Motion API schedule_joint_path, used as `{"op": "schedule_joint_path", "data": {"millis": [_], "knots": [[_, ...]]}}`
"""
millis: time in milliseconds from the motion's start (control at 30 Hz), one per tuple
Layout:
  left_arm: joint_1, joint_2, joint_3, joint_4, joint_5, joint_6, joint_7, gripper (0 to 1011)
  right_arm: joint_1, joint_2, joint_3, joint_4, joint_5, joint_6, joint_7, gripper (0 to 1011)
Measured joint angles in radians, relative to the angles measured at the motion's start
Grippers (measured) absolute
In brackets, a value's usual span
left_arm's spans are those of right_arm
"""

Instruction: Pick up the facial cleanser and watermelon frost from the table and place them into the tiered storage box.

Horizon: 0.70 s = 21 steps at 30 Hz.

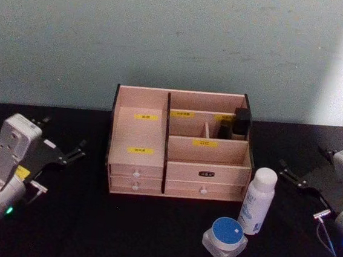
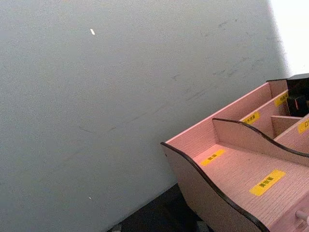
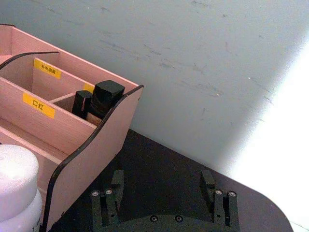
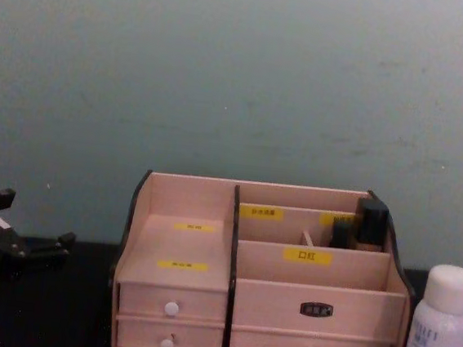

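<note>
L hand (image 1: 64,137) wide; R hand (image 1: 305,164) wide | risk: your approach may tip facial cleanser (image 1: 257,200) – tall, narrow, watermelon frost (image 1: 226,238) just beside.

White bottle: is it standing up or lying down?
Standing up. The white bottle stands on its base on the black table, cap on top, next to the blue-lidded jar.

Black table (image 1: 149,236) — perhaps dark bottles (image 1: 240,124)
</note>
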<state>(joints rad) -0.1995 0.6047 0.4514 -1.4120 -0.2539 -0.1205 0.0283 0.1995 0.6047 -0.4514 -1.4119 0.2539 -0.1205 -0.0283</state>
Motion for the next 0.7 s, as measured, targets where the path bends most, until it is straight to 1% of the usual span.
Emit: {"op": "schedule_joint_path", "data": {"millis": [700], "knots": [[0.0,0.0,0.0,0.0,0.0,0.0,0.0,1001,0.0,0.0,0.0,0.0,0.0,0.0,0.0,1002]]}}
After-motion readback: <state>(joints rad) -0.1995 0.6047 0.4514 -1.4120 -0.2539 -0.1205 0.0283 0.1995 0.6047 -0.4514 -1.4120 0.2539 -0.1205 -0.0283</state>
